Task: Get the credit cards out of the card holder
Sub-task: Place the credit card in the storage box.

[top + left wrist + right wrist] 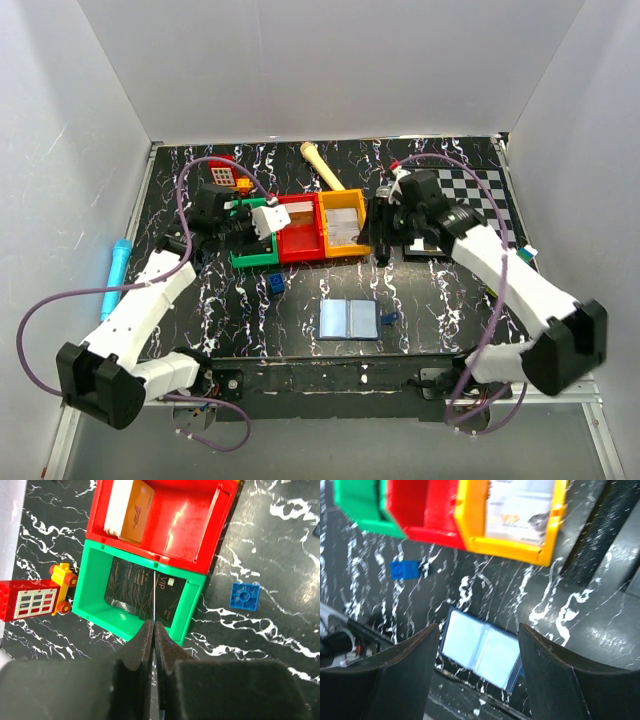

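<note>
The card holder (350, 320) lies open on the table near the front edge, pale blue inner faces up; it also shows as the card holder (480, 652) in the right wrist view. My left gripper (262, 222) (153, 625) hangs over the green bin (97, 602), shut on a thin credit card (155, 597) seen edge-on. A black VIP card (131, 590) lies in that bin. Another card (131, 511) leans in the red bin (190, 525). A further card (520, 510) lies in the orange bin (507, 547). My right gripper (385, 235) (477, 626) is open and holds nothing, high above the holder.
A blue brick (275, 283) (244, 596) (404, 570) sits in front of the bins, and a tiny blue piece (389, 319) lies right of the holder. Red toy block (222, 177), cream stick (322, 166) and chequered board (470, 190) are at the back. A cyan tube (117, 268) lies left.
</note>
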Tool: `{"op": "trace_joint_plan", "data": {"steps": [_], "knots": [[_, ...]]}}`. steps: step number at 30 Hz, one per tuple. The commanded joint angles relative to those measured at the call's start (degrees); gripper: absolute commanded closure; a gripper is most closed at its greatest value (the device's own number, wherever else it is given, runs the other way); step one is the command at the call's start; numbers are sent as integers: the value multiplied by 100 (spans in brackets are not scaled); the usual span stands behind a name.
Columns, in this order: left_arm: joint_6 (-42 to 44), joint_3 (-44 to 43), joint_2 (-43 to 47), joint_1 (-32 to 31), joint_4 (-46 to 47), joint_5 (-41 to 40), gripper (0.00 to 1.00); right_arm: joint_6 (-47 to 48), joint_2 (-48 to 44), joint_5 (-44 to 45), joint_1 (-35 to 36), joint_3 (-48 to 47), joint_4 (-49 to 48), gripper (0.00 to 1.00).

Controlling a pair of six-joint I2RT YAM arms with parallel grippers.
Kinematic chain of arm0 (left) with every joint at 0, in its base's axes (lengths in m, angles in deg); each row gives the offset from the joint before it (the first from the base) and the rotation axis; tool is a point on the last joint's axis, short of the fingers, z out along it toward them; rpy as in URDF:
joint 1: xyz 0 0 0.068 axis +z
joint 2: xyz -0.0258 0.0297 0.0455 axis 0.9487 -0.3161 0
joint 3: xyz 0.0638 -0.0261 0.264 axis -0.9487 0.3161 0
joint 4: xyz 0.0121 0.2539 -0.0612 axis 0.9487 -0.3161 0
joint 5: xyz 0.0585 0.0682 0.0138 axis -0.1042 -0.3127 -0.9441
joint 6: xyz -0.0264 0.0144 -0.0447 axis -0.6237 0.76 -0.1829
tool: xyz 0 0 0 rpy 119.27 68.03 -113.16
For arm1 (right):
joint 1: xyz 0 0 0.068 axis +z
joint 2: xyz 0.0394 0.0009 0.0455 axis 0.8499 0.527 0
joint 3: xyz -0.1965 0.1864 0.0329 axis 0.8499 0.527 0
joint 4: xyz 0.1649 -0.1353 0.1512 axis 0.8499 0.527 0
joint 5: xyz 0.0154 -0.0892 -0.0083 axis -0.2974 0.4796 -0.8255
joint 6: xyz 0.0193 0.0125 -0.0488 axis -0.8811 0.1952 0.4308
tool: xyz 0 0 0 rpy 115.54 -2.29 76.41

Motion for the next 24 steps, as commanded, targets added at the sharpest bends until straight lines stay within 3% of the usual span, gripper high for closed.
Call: {"op": "trace_joint_plan", "data": {"steps": [1, 5, 9, 15, 24], "knots": [[1087, -55, -121, 303, -252, 596, 100, 62, -1122, -423, 272, 557, 10, 28], [1624, 348, -86, 583, 106, 1482, 100, -113, -2088, -880, 343, 1172, -34, 29], [1380, 1201, 248, 1233, 1661, 2837, 100, -254, -2775, -1075, 422, 1498, 98, 30], [1563, 904, -419, 1279, 1708, 2962, 100, -298, -3664, -934, 439, 1657, 247, 30], [1555, 903, -719, 1472, 1716, 2654, 100, -263, -3726, -1039, 439, 1850, 195, 30]]}}
